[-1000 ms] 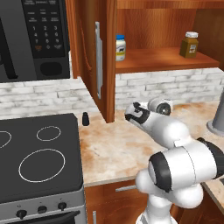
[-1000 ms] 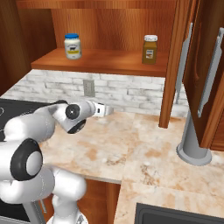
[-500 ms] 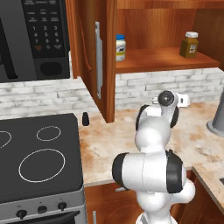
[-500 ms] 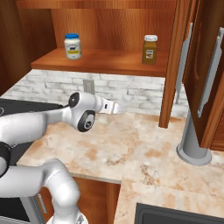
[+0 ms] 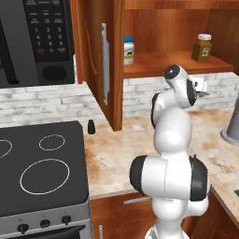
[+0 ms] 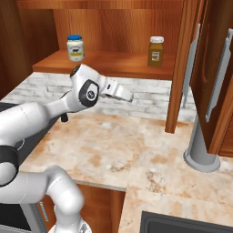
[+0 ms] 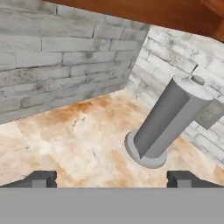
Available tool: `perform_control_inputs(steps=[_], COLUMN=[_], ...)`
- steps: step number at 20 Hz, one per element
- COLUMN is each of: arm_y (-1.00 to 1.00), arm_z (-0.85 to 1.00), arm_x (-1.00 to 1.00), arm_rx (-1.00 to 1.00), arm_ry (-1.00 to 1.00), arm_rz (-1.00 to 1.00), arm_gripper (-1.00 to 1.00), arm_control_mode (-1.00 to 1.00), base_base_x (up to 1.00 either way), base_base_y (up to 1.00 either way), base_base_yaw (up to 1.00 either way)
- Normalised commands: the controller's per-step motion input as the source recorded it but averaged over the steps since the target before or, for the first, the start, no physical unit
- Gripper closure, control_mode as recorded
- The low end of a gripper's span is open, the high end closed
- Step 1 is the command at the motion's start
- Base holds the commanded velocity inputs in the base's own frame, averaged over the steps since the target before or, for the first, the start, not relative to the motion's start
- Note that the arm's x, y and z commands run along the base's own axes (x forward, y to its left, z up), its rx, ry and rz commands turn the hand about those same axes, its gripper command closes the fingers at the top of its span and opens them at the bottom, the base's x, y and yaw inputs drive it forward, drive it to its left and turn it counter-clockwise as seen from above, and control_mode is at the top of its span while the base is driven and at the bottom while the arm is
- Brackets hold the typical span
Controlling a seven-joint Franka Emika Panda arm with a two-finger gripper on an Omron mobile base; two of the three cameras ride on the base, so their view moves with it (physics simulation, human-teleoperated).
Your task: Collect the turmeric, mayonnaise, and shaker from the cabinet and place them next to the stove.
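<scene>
The turmeric (image 6: 155, 51), a mustard-brown jar with a pale lid, is seen upright on the cabinet shelf (image 6: 113, 63); the pincer (image 6: 129, 96) is held wide open, empty

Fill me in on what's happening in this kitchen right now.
The robot arm is raised in front of the open cabinet with its gripper open and empty, just below the shelf. The mayonnaise and turmeric stand on the shelf. The shaker already sits on the counter beside the stove.
</scene>
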Motion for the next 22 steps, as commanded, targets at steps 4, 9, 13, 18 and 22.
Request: perform_control_inputs(steps=[4,9,13,18,22], arm_y=[-0.34,-0.36,-0.17,0.02,0.01], arm_z=[0.30,0.78,0.69,0.53,0.46], arm_x=[-0.09,-0.01,0.00,0.00,0.00], arm_rx=[0.07,0.05,0.01,0.00,0.00], arm_ry=[-0.19,-0.23,-0.20,-0.14,-0.10], arm_rz=[0.00,-0.05,-0.07,-0.06,-0.04], arm_gripper=[-1.00,-1.00,-1.00,-1.00,-1.00], arm_control_mode=[-1.00,-1.00,-1.00,-1.00,-1.00], base_base_x=[0.00,0.00,0.00,0.00,0.00], base_base_y=[0.00,0.00,0.00,0.00,0.00], base_base_yaw=[0.00,0.00,0.00,0.00,0.00])
